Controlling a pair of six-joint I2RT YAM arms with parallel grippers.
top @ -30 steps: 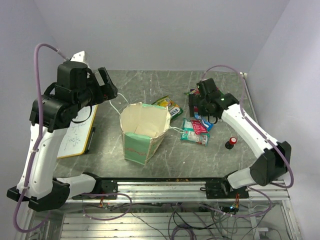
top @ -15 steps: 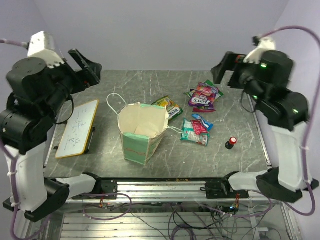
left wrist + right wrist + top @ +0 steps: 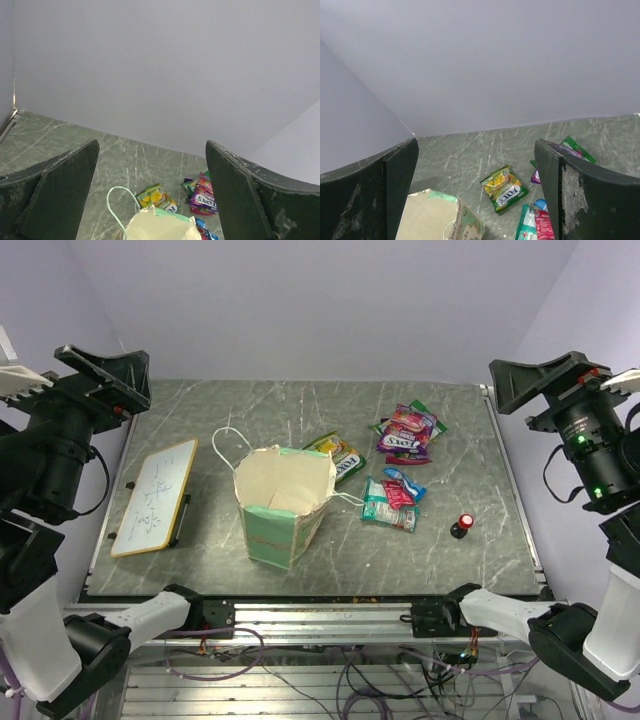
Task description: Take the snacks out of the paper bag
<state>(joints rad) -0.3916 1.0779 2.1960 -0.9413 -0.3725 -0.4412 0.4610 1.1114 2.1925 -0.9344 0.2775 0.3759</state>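
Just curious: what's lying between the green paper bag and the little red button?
A teal-and-red snack packet lies flat there; the top view shows it.

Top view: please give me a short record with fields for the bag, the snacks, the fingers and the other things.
bag: upright on the table, mouth open, only tan paper shows inside
yellow-green packet: on table, by the bag's far right corner
pink-purple packet: on table, farther right
teal-red packet: on table, right of bag
left fingers: open, empty
right fingers: open, empty
other: whiteboard left of bag; button right of teal-red packet
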